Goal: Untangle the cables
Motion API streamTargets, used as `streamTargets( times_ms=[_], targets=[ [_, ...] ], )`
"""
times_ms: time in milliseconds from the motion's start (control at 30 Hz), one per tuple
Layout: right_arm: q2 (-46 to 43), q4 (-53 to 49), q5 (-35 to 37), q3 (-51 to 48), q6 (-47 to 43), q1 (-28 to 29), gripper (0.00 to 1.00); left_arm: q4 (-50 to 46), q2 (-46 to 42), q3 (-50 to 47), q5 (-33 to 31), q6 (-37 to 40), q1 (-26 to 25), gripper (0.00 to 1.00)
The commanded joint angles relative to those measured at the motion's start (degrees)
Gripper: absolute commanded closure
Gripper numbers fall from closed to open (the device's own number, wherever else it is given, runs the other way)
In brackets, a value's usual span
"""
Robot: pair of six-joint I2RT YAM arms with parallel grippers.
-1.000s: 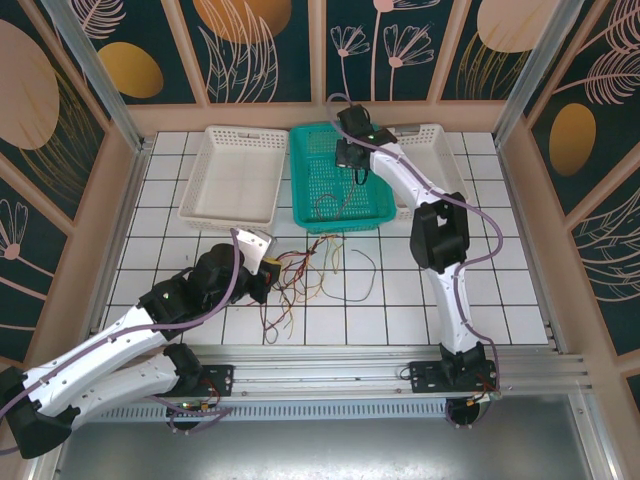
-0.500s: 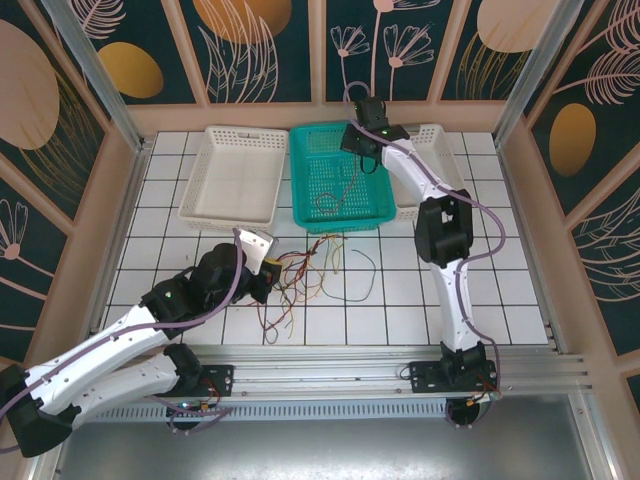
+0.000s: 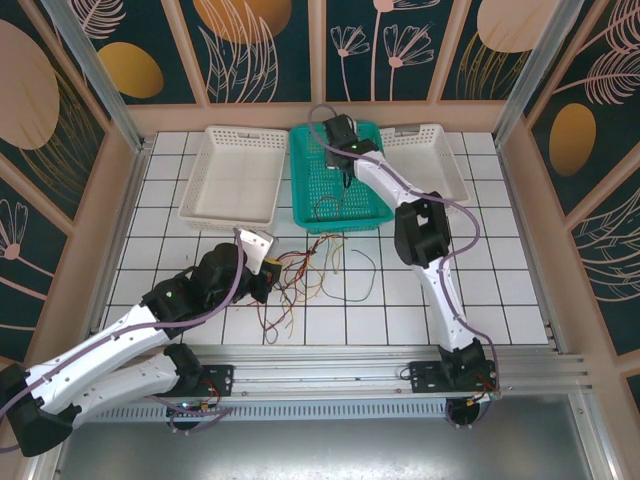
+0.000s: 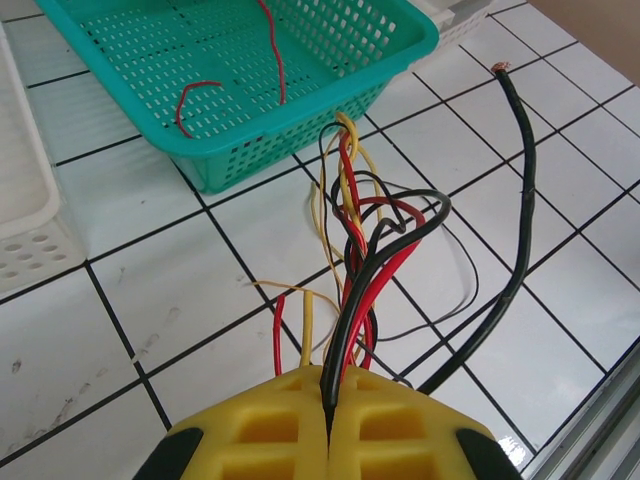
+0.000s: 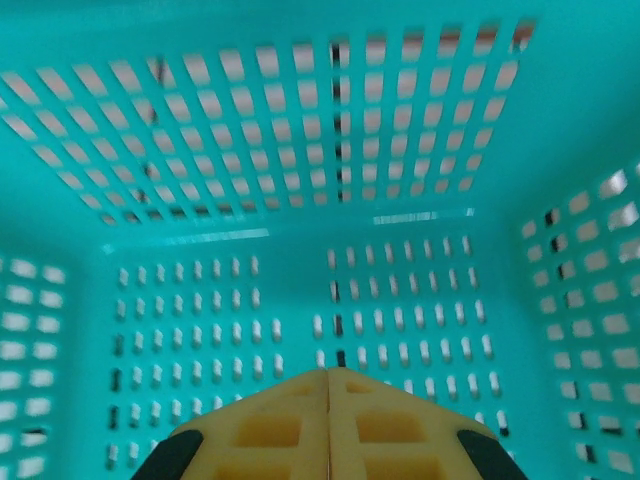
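Left jaws: closed, clamped on black cable at its near end. Only black cable clearly enters the seam; the red and yellow strands pass beside or behind the fingers.

The bundle lies on the tabletop close to the near edge, about midway along it. From my left jaws the strands run away toward the far edge and cross in a knot short of the near wall of the teal basket. A thicker black cable arcs out on the right side of the knot, its bare tip pointing toward the far edge.

Right jaws: pressed together, low inside the teal basket at the far edge. A loose red wire lies on the basket floor, and a second red strand rises from there. I cannot tell whether it is pinched in the right jaws.

Judgement: the left arm is at the bundle and serves as the anchor. The right arm is well apart from it and has to come back toward the near edge. The next pull should follow a strand's long axis, away from the left jaws. The black cable on the right looks the freest.
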Motion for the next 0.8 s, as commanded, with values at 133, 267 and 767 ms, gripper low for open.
streamTargets(
  times_ms=[133, 267, 767],
  targets=[
    [5.70, -4.69, -4.73, 0.73, -0.13, -0.59, 1.00, 1.50, 0.55, -0.21, -0.19, 0.99, 0.12, 1.00],
    [6.83, -6.48, -11.24, 2.37, 2.06, -1.51, 1.00, 1.42, 0.72, -0.25, -0.26, 0.99, 0.12, 1.00],
    [1.23, -8.34, -23.19, 6.39, 5.21, -5.50, 0.77, 1.33, 1.07, -0.13, 0.04, 0.91, 0.12, 1.00]
  ],
)
